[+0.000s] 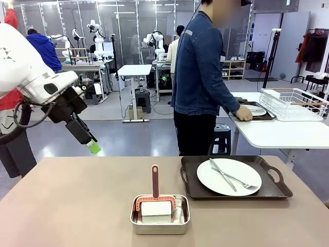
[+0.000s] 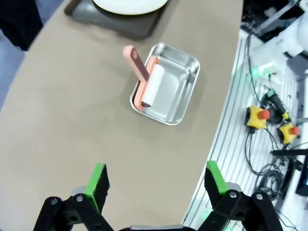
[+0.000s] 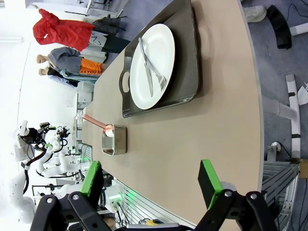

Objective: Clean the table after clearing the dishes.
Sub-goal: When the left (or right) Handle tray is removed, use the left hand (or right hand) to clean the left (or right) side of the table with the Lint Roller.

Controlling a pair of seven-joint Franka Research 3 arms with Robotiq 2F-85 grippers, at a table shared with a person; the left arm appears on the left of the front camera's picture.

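Far left: left end effector (image 1: 94, 148) up off the counter (image 1: 72, 206), angled down, pads wide apart, empty. Centre, near edge: steel pan (image 1: 160, 222) w/ a roller (image 1: 156, 208) lying in it, pink handle (image 1: 155, 179) pointing toward the far side. Just right of that: dark tray (image 1: 277, 191) w/ white plate (image 1: 218, 180), knife + fork (image 1: 232, 177) crossed on top. Farther right, beyond the counter: person (image 1: 198, 77) turned away, hand (image 1: 244, 114) on a second tray + plate (image 1: 255, 109) on a white-topped table (image 1: 277, 134), next to a wire rack (image 1: 293, 103). Right end effector (image 3: 151, 180) by the counter's right end, pads apart too, empty.

Prob. mid-clearing: one set of dishes off, one to go, so no wiping yet. To do it well: keep both arms back till removal of the near tray. Then drop onto the handle from above w/ the left, close across its narrow width around mid-length, lift straight up and out. Risk: light pan sliding or tipping on a roller-to-rim snag.

Views: front best for the arm's height over the counter and the person's side. Left wrist, top-down: adds the roll's lie along one long wall of the pan, the handle's tilt, the gap to the tray's corner. Right wrist, lengthwise along the counter: adds the tray's end handle and the bare stretch nearest that arm.
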